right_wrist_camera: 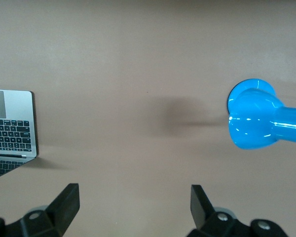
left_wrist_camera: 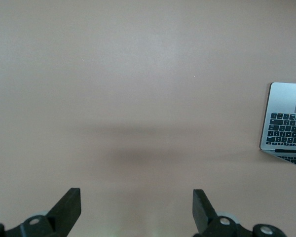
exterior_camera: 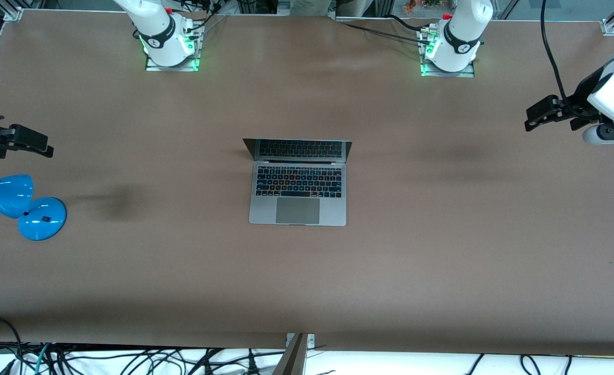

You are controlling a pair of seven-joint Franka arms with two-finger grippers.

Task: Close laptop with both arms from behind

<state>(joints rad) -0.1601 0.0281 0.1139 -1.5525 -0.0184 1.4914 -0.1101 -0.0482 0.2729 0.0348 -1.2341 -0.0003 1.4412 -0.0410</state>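
Grey metal laptop (exterior_camera: 297,182) sits open mid-table; the left tool (exterior_camera: 538,115) and right tool (exterior_camera: 25,141), both open at the table's ends, could tip it by pushing unevenly.

Blue lamp (exterior_camera: 20,205) partly out of frame

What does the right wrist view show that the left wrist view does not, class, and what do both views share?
Only the right wrist view shows the blue lamp and the open right gripper. Only the left wrist view shows the open left gripper, over bare table with no lamp in sight. Both show one end of the open laptop, keyboard uncovered, lying apart from either gripper, plus the brown table and a dark shadow on it.
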